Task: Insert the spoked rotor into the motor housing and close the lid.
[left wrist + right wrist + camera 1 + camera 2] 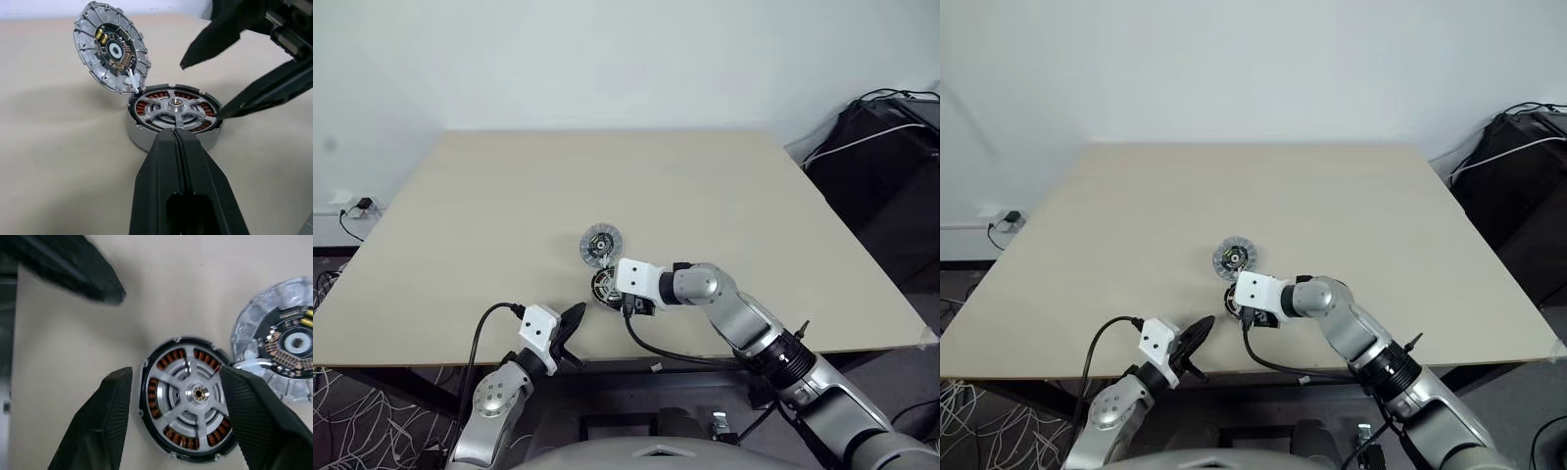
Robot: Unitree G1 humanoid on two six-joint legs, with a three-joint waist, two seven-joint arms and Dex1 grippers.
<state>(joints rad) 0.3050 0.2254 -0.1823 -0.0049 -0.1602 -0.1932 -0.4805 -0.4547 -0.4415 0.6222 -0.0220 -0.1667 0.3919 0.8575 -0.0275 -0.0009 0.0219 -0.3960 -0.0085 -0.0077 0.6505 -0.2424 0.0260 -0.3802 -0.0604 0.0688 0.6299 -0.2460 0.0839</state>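
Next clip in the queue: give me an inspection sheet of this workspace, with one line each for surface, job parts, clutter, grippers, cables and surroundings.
Surface: beige table, bare apart from the job parts.
Job parts: spoked rotor seated in the motor housing, copper windings showing between the spokes; lid propped tilted against the housing's edge, not closed.
Clutter: nothing seen.
Grippers: left gripper shut, tips at the housing's near side; right gripper open, fingers straddling the rotor.
Cables: black cable looping from each wrist; wall socket with plugged leads.
Surroundings: white wall, black bag with cords at the robot's right.
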